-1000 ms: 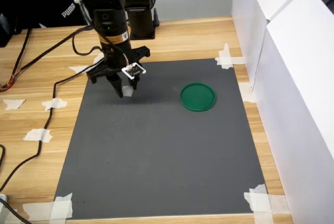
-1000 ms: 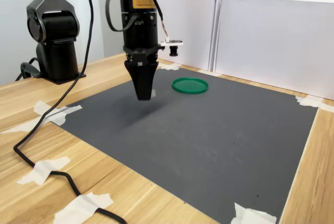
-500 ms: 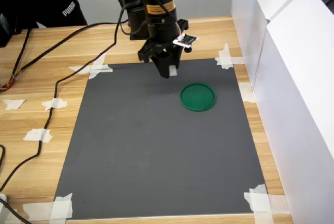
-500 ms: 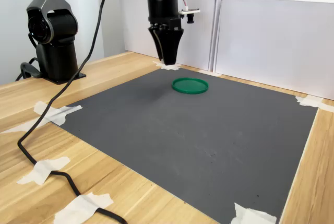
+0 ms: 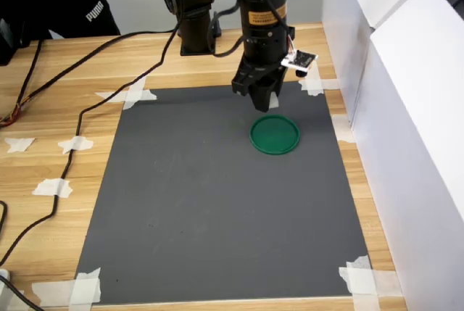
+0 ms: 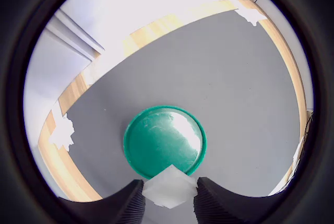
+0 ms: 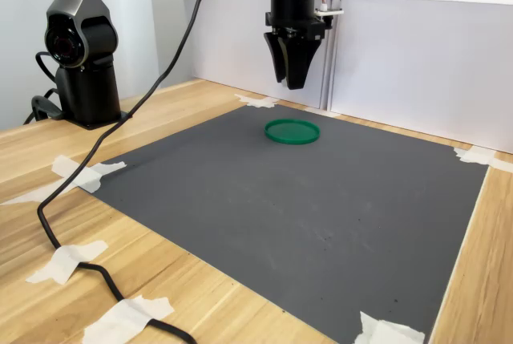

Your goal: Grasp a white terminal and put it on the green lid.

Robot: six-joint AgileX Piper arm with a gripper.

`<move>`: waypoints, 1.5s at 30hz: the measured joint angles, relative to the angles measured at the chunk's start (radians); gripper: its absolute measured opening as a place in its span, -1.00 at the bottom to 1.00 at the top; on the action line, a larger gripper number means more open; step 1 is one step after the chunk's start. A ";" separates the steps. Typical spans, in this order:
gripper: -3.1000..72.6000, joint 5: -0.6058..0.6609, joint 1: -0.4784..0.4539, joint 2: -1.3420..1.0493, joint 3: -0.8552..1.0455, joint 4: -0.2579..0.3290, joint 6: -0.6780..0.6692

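Claw (image 5: 263,99) raised above the dark grey mat (image 5: 217,202), pointing straight down, fingers drawn in close and pinching the white terminal (image 6: 169,186) between the tips. In the wrist view, terminal wedged between the two dark fingers (image 6: 128,203), touching both, its pale blocky face tilted a little. In the second exterior view, claw (image 7: 294,79) well clear of the mat, narrowed to a wedge; terminal itself too small to make out there.

Green lid (image 5: 275,135) flat on the mat, toward 1 o'clock from the mat's middle in the first exterior view, near the far right corner. Claw tip at about 11 o'clock from the lid there, just beside its rim in the picture yet high above it. In the second exterior view, lid (image 7: 292,131) almost directly beneath the claw, apart from it. In the wrist view, lid (image 6: 164,140) filling the middle, glossy with a bright reflection, terminal overlapping its near rim.

Mat taped at the corners with white tape strips (image 5: 313,79) to the wooden table (image 5: 65,115). Black cable (image 5: 87,108) trailing across the table at 9 o'clock of the mat. White panels (image 5: 406,108) standing along the first exterior view's right.
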 joint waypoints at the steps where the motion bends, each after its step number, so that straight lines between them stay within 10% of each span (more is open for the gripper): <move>1: 0.05 0.000 0.000 0.010 0.000 -0.001 0.000; 19: 0.05 -0.049 0.000 0.048 0.000 -0.001 0.003; 32: 0.50 -0.015 0.000 0.048 0.000 0.006 0.003; 45: 0.20 -0.092 -0.080 -0.162 0.000 0.006 0.004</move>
